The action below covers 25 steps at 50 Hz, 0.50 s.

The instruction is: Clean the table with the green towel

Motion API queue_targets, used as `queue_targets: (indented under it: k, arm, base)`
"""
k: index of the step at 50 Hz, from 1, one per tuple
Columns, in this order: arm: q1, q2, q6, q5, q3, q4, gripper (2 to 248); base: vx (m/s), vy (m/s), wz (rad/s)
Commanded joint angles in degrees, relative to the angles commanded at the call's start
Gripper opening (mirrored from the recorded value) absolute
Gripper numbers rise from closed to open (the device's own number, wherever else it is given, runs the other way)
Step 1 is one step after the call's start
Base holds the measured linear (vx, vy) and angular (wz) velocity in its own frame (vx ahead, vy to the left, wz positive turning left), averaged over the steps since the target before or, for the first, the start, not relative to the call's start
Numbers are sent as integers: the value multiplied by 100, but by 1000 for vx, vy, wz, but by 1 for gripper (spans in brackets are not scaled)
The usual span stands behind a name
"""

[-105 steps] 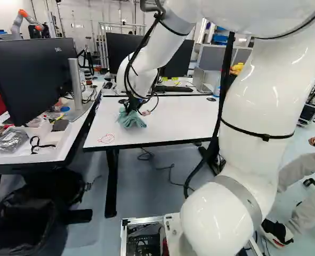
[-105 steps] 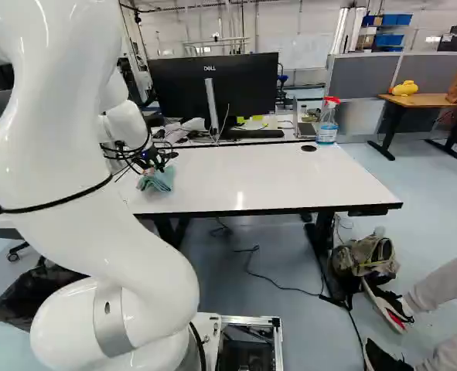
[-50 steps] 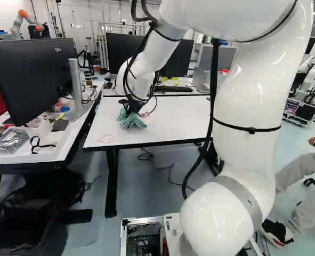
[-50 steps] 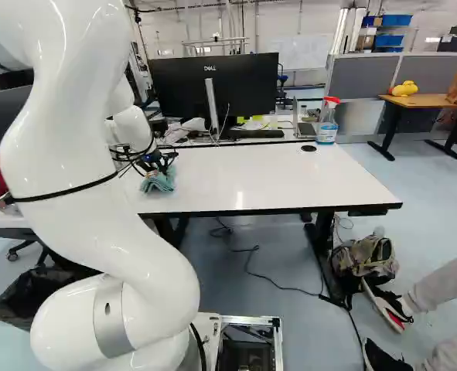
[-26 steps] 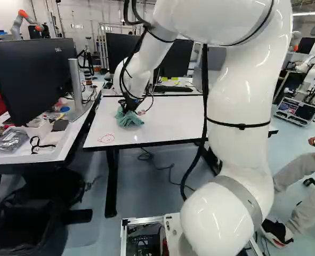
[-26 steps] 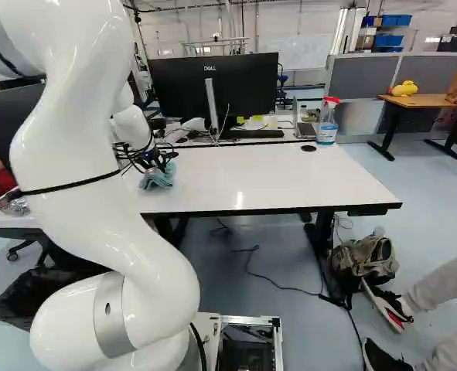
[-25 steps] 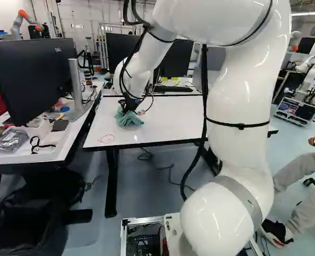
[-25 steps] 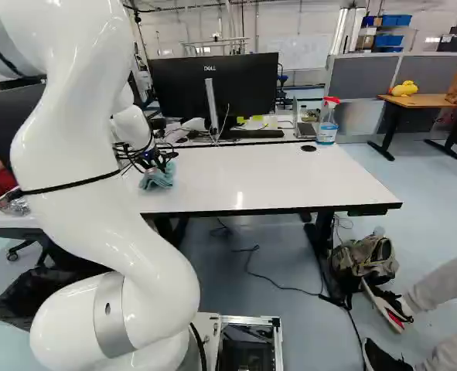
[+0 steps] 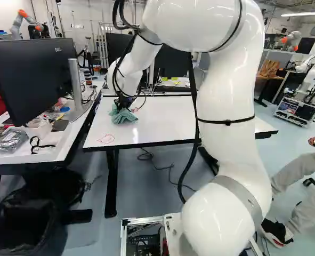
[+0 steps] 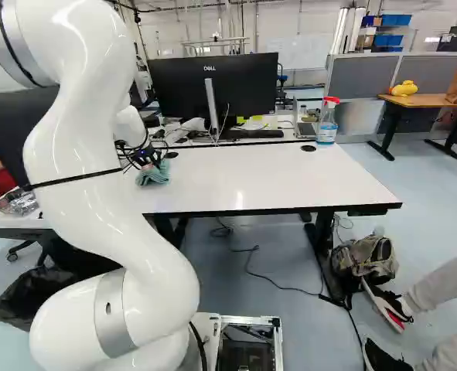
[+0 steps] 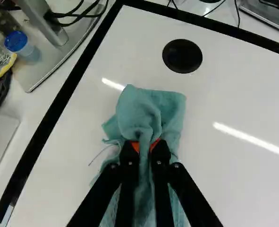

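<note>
My arm has swung a little since half a second ago, carrying the green towel [image 11: 151,111] with it, farther from the base and closer to the left side of the white table [image 9: 170,120]; the base hasn't moved. My claw [image 11: 146,145] is clenched on the towel, a fold pinched between both orange pads, the rest bunched ahead and trailing beneath me. It looks to lie against the tabletop, so I take this as a wiping stroke under way. The red mark [image 9: 107,139] by the near left corner is unchanged and the cloth isn't on it; I judge the job unfinished, and a sweep back towards that corner, pressed lightly, should come next. With the cloth this bunched, I could miss strips or scrape a fingertip on the surface. A thin dark line [image 11: 99,155] shows beside the towel, thread or stain I can't tell. Ahead of me sits the black round cap [image 11: 182,56], and at the far edge stands a spray bottle [image 10: 328,124], well apart from the towel. Left of the table, a side desk [image 9: 66,140] bears a monitor [image 9: 29,80]; a backpack [image 10: 366,259] rests on the floor.
</note>
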Motion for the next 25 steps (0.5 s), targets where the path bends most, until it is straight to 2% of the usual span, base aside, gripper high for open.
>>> queue_targets:
  k: [25]
  arm:
    - [413, 158, 0, 0, 205, 0, 42]
  base:
    - [0, 0, 0]
